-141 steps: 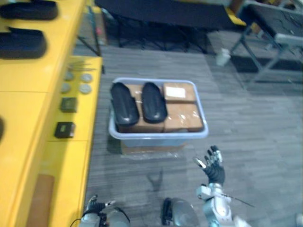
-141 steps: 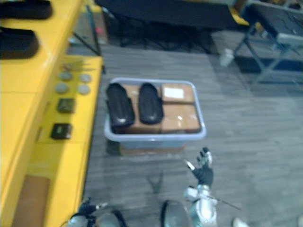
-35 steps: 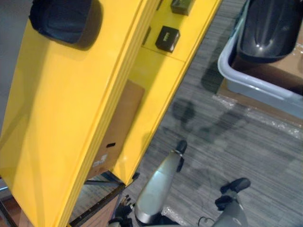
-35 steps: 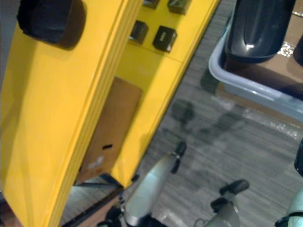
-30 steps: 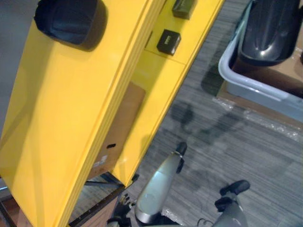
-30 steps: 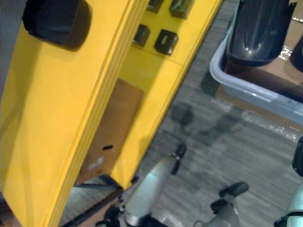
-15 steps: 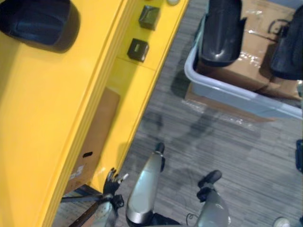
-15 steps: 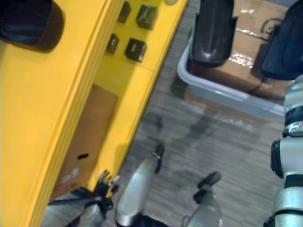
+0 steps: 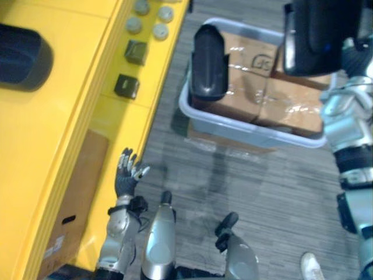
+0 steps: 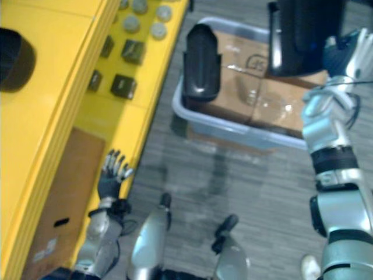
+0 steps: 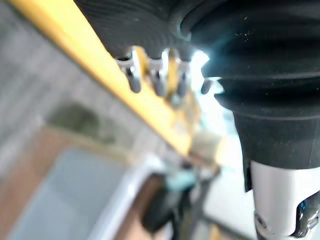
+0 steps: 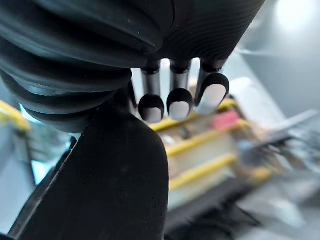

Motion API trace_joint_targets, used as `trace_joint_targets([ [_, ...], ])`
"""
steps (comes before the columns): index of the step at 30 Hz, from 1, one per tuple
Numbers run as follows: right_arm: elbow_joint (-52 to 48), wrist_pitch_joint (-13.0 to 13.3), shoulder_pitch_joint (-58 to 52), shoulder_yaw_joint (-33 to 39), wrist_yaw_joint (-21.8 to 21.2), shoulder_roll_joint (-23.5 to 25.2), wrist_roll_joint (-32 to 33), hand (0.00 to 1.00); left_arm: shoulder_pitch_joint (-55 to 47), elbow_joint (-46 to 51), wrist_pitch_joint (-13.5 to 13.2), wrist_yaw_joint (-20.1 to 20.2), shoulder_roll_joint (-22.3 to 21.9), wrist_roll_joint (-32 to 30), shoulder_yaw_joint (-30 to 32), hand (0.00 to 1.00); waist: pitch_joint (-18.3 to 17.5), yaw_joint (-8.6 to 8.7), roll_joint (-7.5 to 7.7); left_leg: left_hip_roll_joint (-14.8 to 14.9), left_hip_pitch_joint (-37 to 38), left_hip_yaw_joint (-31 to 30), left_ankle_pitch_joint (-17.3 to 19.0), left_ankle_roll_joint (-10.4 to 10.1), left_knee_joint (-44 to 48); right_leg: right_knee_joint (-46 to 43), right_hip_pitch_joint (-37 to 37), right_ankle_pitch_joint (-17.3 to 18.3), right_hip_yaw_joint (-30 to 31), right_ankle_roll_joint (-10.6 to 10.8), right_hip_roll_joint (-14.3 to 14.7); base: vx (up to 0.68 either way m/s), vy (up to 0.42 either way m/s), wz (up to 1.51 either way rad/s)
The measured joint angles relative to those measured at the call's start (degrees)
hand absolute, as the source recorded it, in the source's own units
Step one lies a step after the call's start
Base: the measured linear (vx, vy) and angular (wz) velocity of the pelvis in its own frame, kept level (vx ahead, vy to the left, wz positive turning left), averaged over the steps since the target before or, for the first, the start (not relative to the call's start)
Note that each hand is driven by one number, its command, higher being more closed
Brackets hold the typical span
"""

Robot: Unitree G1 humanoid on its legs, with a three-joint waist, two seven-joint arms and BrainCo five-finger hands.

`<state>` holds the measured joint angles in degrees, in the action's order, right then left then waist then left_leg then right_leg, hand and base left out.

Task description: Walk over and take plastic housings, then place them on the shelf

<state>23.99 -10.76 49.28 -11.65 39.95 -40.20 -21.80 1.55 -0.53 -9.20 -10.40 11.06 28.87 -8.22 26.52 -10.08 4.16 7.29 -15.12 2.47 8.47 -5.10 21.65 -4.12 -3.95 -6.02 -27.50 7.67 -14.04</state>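
My right hand (image 9: 356, 57) is raised at the right, above the grey bin (image 9: 250, 131). Its fingers (image 12: 172, 102) are curled on a black plastic housing (image 9: 317, 32) held upright; that housing (image 12: 110, 190) shows dark and close in the right wrist view. A second black housing (image 9: 208, 63) lies in the bin on cardboard boxes (image 9: 262, 87). A third housing (image 9: 20, 58) rests on the yellow shelf's upper level (image 9: 64, 116). My left hand (image 9: 125, 178) hangs low beside the shelf's edge, fingers (image 11: 150, 70) straight and empty.
Small dark blocks (image 9: 126, 86) and round grey discs (image 9: 143, 14) lie on the shelf's lower level. A brown cardboard box (image 9: 76, 204) sits under the shelf. Grey striped floor (image 9: 274, 186) stretches between the shelf and the bin. A person's shoe (image 9: 312, 267) shows at the bottom right.
The camera has swung right, so shelf and bin have shifted in the picture. My right hand has come up into sight with the housing; the left hand has risen by the shelf edge.
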Motion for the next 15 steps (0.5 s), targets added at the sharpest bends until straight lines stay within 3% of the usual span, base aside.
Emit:
trace_joint_targets([
  [1,-3.19,1.20,-2.15,0.24,-0.02,1.03,-1.28,1.00,1.89,-0.11,1.63,0.21,0.21,0.20,-1.16,0.00,-1.03,0.48,1.29,0.16,0.33,0.69,0.05,-0.12,-0.30,0.75,0.01,-0.24,0.76,-0.05,0.31,0.00,0.007,-0.28],
  [4,-9.69,4.75,-7.47,0.34,-0.21,4.32,-4.59,1.00,6.74,-2.32,6.59,1.34,0.40,4.91,-4.97,0.00,-4.29,2.20,3.30,0.69,1.20,1.98,0.00,-0.44,-1.24,2.39,0.27,-1.39,1.52,-0.56,1.12,0.01,0.006,-0.24],
  [7,-14.45,8.83,-12.35,0.30,-1.45,8.36,-8.38,1.00,11.94,-7.94,9.41,1.69,-0.90,9.74,-6.93,0.00,-6.86,3.77,3.89,0.98,4.27,3.52,0.09,-0.62,-2.38,3.72,2.33,-1.64,2.68,-0.46,1.58,0.04,0.004,-0.24],
  [11,-18.25,13.31,-17.37,0.19,-3.70,11.59,-10.88,1.00,15.18,-11.53,10.43,1.69,-2.58,15.30,-8.07,0.00,-12.37,5.60,3.61,1.48,5.36,4.73,-0.02,-1.22,-4.15,4.89,2.24,-1.66,4.04,-0.48,2.29,0.01,-0.014,-0.18],
  [15,-18.65,14.63,-18.88,-0.18,-5.21,14.79,-11.91,1.00,17.75,-11.95,7.33,2.19,-4.28,16.29,-9.49,0.00,-14.32,6.32,3.12,2.15,8.23,5.75,-0.52,-1.99,-5.78,6.11,4.08,-1.86,4.86,-0.77,3.24,-0.01,-0.031,-0.12],
])
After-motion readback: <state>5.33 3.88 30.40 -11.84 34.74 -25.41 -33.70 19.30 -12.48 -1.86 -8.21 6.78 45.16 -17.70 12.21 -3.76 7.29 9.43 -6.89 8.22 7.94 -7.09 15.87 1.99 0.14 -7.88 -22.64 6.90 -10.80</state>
